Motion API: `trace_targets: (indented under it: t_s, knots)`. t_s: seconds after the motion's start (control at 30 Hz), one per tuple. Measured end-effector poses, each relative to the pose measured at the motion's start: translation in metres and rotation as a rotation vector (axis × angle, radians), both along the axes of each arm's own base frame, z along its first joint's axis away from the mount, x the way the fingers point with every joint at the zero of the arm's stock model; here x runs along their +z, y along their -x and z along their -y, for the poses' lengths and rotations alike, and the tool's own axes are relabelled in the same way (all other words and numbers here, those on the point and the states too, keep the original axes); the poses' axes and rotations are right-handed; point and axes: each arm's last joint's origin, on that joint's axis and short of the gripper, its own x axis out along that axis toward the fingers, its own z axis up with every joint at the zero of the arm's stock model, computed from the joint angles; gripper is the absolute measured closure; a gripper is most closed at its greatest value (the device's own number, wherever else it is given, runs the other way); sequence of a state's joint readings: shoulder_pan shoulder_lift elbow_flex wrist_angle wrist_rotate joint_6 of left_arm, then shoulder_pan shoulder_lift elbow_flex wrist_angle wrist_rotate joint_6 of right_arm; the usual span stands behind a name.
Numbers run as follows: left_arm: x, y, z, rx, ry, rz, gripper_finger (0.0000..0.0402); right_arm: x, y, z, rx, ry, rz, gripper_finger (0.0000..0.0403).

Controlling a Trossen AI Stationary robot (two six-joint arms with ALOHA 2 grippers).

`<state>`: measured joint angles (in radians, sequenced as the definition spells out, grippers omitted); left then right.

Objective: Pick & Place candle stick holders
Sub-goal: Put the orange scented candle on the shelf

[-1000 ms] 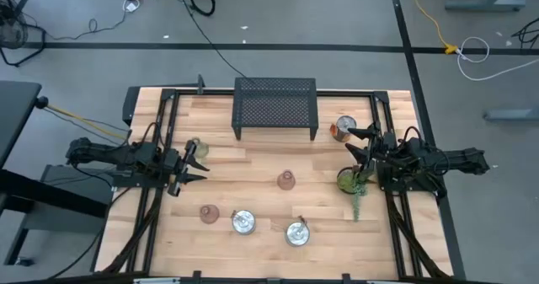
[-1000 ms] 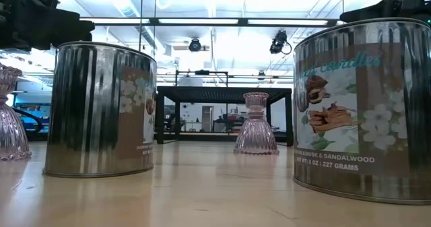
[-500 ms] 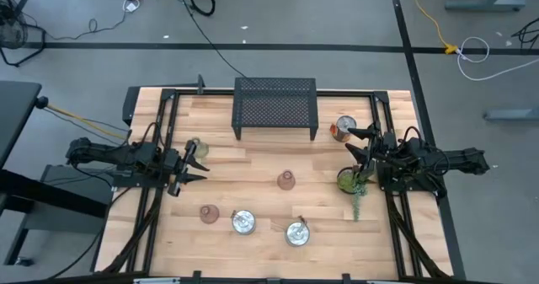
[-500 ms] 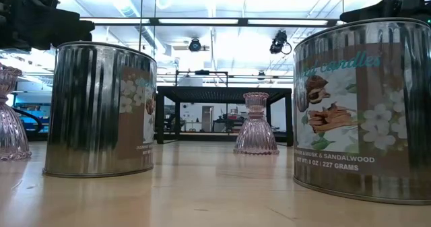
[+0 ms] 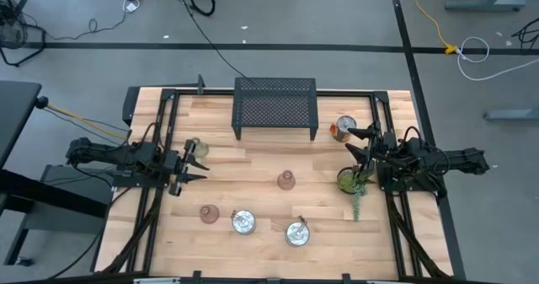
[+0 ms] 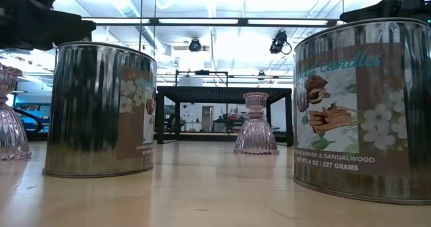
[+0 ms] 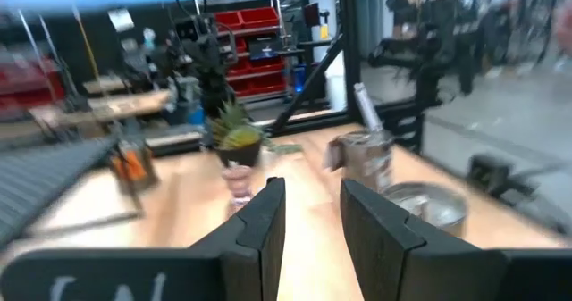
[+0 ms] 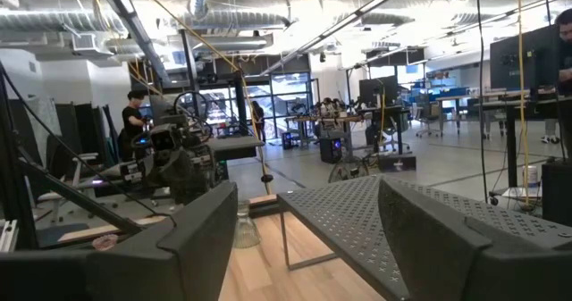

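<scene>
Three candle stick holders stand upright on their bases on the wooden table. One pinkish-brown holder is at the middle and also shows in the low view and the left wrist view. The other pinkish-brown holder is near the front left. The pale green holder stands close beside the far finger of my left gripper, which is open and empty. My right gripper is open and empty at the table's right.
Two silvery tins stand near the front edge. A third tin and a potted plant stand by my right gripper. A black mesh rack stands at the far middle. A black frame rail runs along each side.
</scene>
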<state>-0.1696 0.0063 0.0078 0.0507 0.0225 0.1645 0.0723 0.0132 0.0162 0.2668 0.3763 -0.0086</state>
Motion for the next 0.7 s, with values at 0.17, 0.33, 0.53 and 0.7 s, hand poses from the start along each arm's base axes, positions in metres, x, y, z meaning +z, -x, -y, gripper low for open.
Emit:
trace_targets:
  t_s: [0.17, 0.33, 0.53, 0.7]
  knots:
    - [0.0001, 0.0, -0.0001, 0.005, -0.021, 0.005, 0.0287, 0.0, 0.0, 0.0, 0.0, 0.0, 0.0, 0.0134]
    - [0.0003, 0.0, -0.0003, 0.009, -0.002, 0.004, 0.0287, 0.0, 0.0, 0.0, 0.0, 0.0, 0.0, 0.0134]
    - [0.0031, 0.0001, -0.0006, 0.022, 0.003, 0.033, 0.0287, 0.0001, 0.0, 0.0, 0.0, 0.0, 0.001, 0.0134]
    - [0.0032, 0.0001, -0.0006, 0.019, 0.004, 0.033, 0.0287, 0.0034, 0.001, 0.0, 0.0, -0.003, 0.038, 0.0134]
